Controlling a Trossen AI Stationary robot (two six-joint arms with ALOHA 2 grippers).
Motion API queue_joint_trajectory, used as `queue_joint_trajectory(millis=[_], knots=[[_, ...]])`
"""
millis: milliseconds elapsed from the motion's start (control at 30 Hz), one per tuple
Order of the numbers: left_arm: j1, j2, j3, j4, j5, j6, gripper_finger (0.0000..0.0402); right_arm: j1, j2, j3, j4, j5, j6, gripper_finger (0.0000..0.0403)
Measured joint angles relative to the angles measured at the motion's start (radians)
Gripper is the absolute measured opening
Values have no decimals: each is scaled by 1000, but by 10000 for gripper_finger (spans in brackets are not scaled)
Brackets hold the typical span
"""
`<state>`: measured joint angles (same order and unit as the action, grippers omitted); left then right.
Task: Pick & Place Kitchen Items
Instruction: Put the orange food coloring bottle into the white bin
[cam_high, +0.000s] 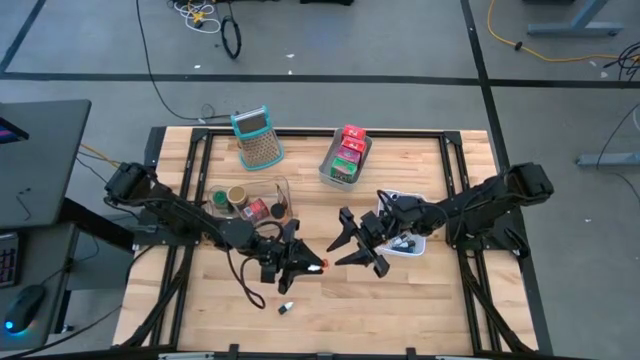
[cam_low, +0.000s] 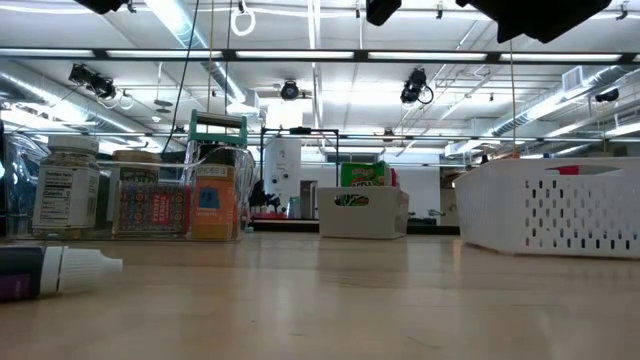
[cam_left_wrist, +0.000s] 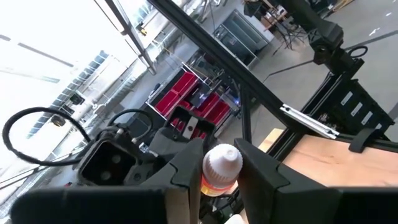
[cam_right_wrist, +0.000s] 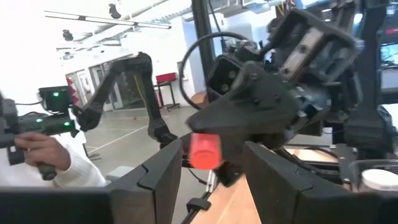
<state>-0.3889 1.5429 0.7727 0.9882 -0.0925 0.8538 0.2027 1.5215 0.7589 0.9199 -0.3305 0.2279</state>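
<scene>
Using the white basket (cam_high: 412, 243) as landmark: nearest the table's front edge, well off to the basket's left, a small dropper bottle (cam_high: 286, 308) lies on its side on the wood, and just beyond it the left gripper (cam_high: 312, 265) is clamped on a small orange bottle (cam_left_wrist: 219, 171) with a white cap, its red base turned toward the right gripper (cam_high: 352, 243). That right gripper hovers just left of the basket with its jaws partly open and holding nothing, facing the left one across a narrow gap. Farther back, the clear bin (cam_high: 281, 191) of jars sits to the basket's left and the grey bin (cam_high: 331, 166) of red and green packets behind it, with the grater (cam_high: 258, 138) beyond.
</scene>
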Motion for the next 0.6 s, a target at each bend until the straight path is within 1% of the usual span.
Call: queue_joint_trajectory(millis=[200, 333, 467, 600], knots=[[0, 1, 0, 15, 0, 49, 90, 5, 0, 0, 1, 1, 0, 181], [9, 1, 0, 21, 3, 48, 87, 5, 0, 0, 0, 73, 2, 181], [25, 1, 0, 20, 3, 28, 88, 8, 0, 0, 0, 79, 6, 181], [35, 1, 0, 22, 16, 49, 89, 14, 0, 0, 0, 79, 8, 181]])
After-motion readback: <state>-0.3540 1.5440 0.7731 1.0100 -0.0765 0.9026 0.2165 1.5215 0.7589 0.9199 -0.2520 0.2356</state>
